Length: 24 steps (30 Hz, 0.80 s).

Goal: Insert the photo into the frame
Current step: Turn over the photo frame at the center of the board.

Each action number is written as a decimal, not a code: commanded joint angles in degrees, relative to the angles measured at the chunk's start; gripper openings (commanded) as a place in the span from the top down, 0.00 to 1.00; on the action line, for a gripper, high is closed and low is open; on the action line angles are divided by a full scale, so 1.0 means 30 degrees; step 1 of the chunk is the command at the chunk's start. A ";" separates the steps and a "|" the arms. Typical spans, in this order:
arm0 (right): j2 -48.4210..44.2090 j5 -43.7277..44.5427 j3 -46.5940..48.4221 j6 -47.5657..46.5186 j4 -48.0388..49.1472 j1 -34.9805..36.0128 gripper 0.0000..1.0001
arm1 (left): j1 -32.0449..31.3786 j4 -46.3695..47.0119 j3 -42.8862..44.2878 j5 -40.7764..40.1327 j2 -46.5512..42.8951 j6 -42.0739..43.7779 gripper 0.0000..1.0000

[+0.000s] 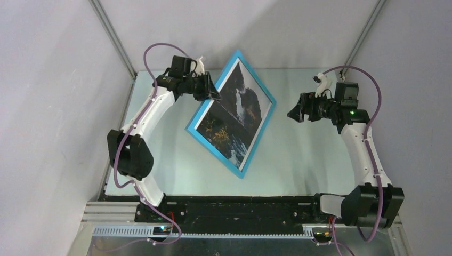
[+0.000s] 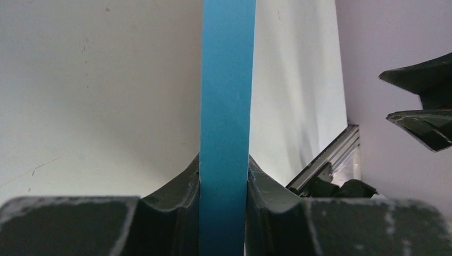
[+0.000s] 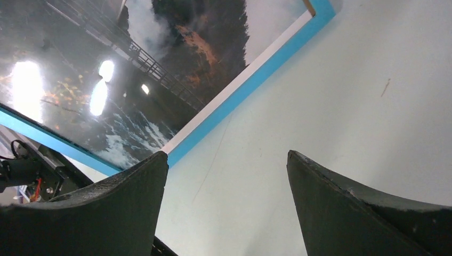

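The frame [image 2: 226,106] looks thin, stiff and light, w/ a glossy face that is prob. slippery and fragile, so the blue rim is the best hold. The left end effector [image 1: 212,90] clamps that rim about midway along the far-left edge. The frame appears tipped up over the table [image 1: 304,154], the photo [image 1: 237,114] inside it facing up. Its long axis runs diagonally, far-right to near-left. The right end effector [image 1: 296,111] gapes empty, well apart.

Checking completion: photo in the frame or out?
In: the photo sits inside the blue frame, bordered on every visible side; the left gripper clamps the frame's edge.
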 commanded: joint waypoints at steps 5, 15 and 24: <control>0.2536 -0.0861 -0.0854 0.1599 0.3084 0.0084 0.14 | 0.1645 0.8436 -0.5599 0.0416 -0.2379 -0.3195 1.00; 0.8093 -0.0887 -0.1172 0.3559 0.5368 0.1088 0.14 | 0.2191 1.5319 -1.2430 -0.0004 -0.2249 -0.6006 1.00; 1.2255 -0.1772 -0.0131 0.4138 0.4888 0.1756 0.14 | 0.2259 1.7471 -1.5540 -0.1364 -0.1757 -0.7174 0.83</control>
